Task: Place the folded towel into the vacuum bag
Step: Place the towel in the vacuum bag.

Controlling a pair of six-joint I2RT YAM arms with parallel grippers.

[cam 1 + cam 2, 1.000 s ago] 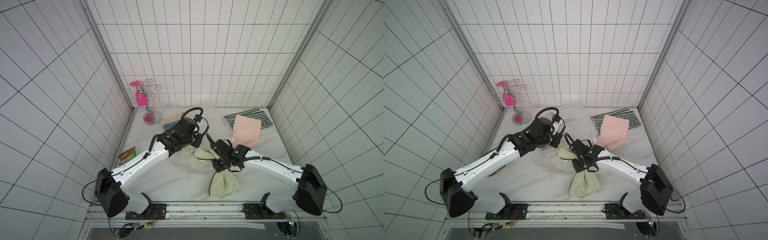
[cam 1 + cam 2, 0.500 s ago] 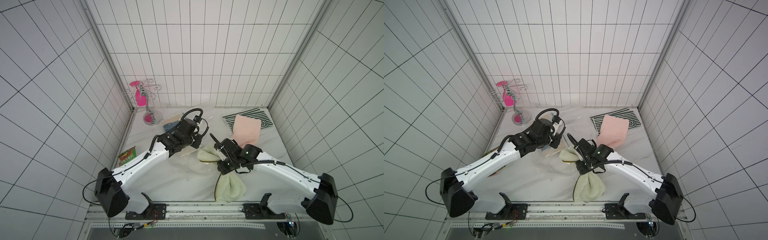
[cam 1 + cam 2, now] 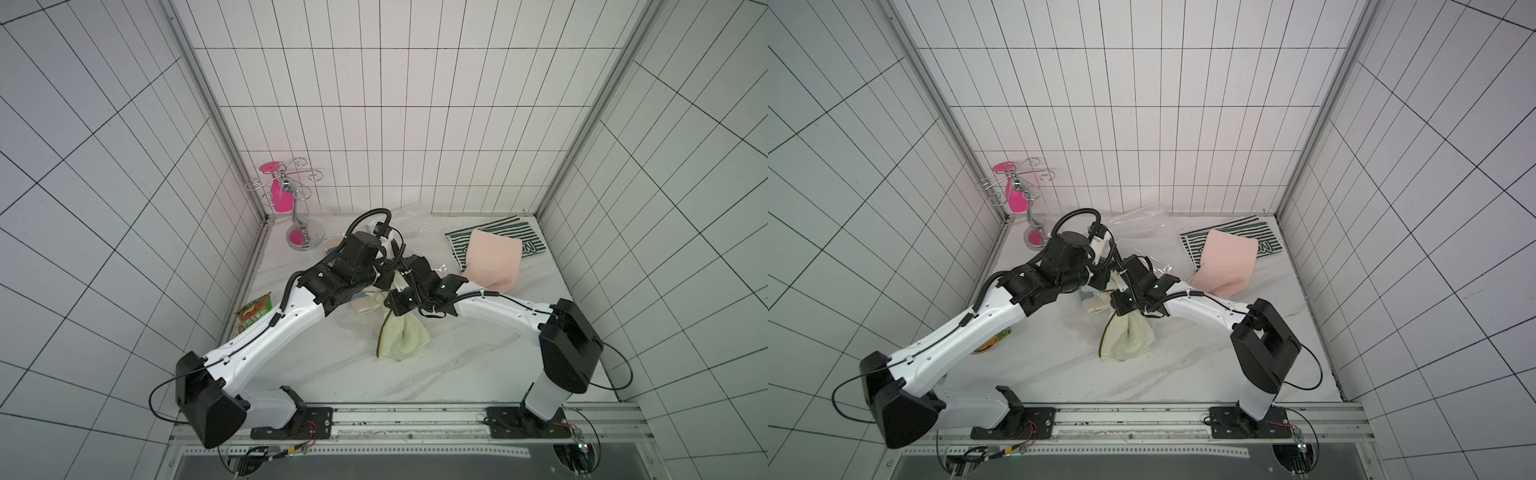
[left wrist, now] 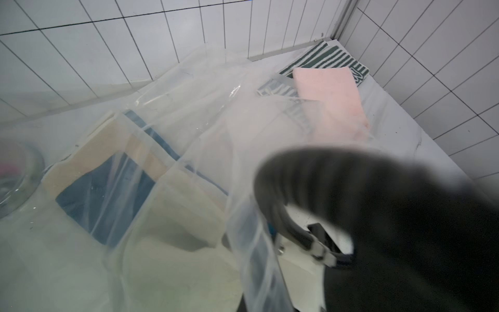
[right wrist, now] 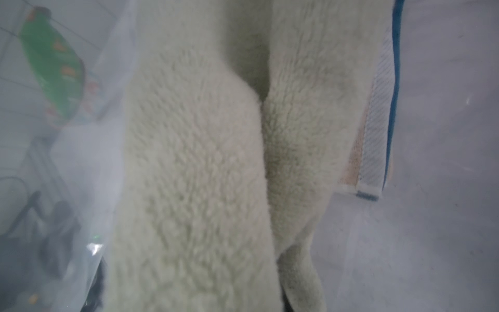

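A pale cream-green towel [image 3: 401, 338] [image 3: 1127, 338] hangs from my right gripper [image 3: 394, 316], which is shut on its upper end. The towel's fleece fills the right wrist view [image 5: 202, 175] and hides the jaws. The vacuum bag [image 3: 415, 226] [image 3: 1138, 224] is clear crinkly plastic spread over the back middle of the table. My left gripper [image 3: 388, 282] is shut on the bag's near edge, and the film [image 4: 256, 270] rises from its jaws. A folded beige and blue towel [image 4: 108, 173] shows through the plastic. Both grippers are close together at the bag's mouth.
A pink towel [image 3: 492, 259] lies on a green-striped towel [image 3: 498, 232] at the back right. A chrome stand with a pink piece [image 3: 299, 208] is at the back left, and a green and orange snack packet [image 3: 253, 316] leans at the left wall. Tiled walls enclose three sides.
My right gripper has carried the hanging towel leftward and farther back, up to the left gripper and the bag's edge. The left arm has hardly moved.
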